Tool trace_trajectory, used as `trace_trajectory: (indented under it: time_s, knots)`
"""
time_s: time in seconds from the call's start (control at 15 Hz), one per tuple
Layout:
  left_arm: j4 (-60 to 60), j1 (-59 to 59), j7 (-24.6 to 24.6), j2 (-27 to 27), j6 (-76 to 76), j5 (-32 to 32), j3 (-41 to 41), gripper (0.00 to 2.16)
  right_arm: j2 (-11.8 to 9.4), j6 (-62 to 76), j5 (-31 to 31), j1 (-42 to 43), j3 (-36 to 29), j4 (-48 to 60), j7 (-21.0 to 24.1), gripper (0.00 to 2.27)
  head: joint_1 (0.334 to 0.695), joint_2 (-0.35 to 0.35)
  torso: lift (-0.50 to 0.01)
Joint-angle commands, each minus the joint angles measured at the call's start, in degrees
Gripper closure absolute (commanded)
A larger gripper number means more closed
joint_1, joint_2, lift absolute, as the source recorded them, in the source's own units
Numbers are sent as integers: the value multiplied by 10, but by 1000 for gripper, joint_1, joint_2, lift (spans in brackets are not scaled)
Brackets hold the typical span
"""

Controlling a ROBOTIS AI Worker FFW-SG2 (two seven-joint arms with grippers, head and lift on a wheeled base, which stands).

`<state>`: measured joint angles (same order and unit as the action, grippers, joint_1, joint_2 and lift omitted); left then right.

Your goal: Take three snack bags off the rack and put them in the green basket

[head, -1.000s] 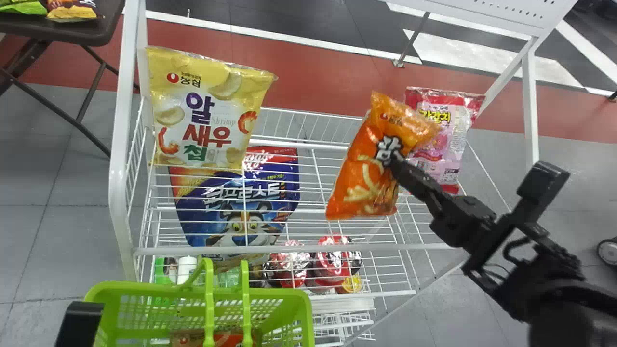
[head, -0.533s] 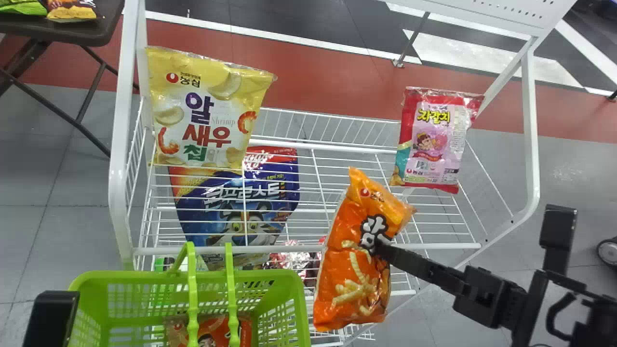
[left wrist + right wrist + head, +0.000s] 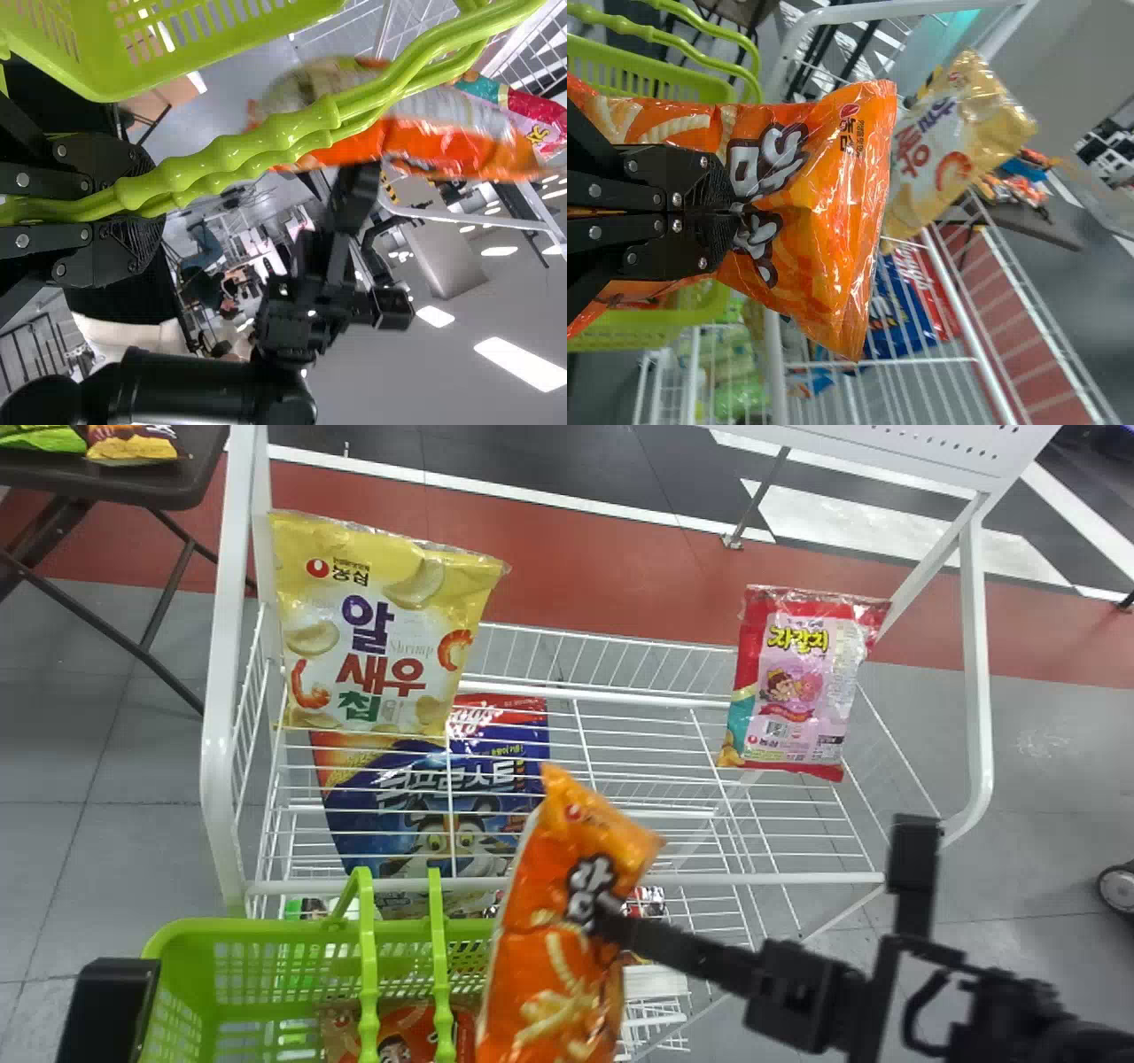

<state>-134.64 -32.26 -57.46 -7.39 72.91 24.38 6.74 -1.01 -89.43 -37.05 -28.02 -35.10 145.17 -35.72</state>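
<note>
Right claw (image 3: 604,918), low and right of centre in the head view's frame, has its two fingers closed on the film of an orange snack bag (image 3: 558,957), pinching the front of it. That bag hangs at the bottom centre of the frame, a little tilted, its top edge sloping down to the right and its body overlapping the right part of the green basket (image 3: 182,934); whether it is above the basket's opening cannot be told. Left claw (image 3: 108,1005), at the lower left edge, grips the basket's two handles (image 3: 368,957) between its fingers. Inside the basket, at the bottom of the frame, lies a red-orange pack (image 3: 407,1032). Behind these stands the white wire rack (image 3: 221,735). On it a yellow snack bag (image 3: 381,629) stands at the upper left, with a blue bag (image 3: 434,797) partly behind the wires below it, and a pink-and-red snack bag (image 3: 797,682) leans at the upper right. At the top left corner, more bags (image 3: 131,443) lie on a dark table (image 3: 106,483).
</note>
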Motion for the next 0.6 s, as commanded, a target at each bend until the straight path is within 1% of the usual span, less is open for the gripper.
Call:
trace_trajectory:
  time_s: [0.0, 0.13, 0.33, 0.47, 0.53]
  knots:
    - [0, 0, -1, 0, -2, 1, -3, 1669, -3, -6, 39, -9, 62, -30, 1, 2240, 695, -350, -23]
    - [1, 0, -4, 0, -5, 1, -5, 1669, -13, -6, 49, -16, 93, -46, 14, 2236, 695, -350, -23]
    - [3, 3, -4, 0, -14, 2, -5, 1669, -23, -6, 53, -27, 110, -51, 17, 2236, 695, -350, -23]
    - [3, 4, -4, 0, -14, 3, -4, 1669, -37, -6, 58, -29, 131, -52, 18, 2236, 695, -350, -23]
    - [3, 5, -4, 0, -14, 3, -3, 1669, -44, -6, 70, -32, 151, -52, 27, 2219, 695, -350, -23]
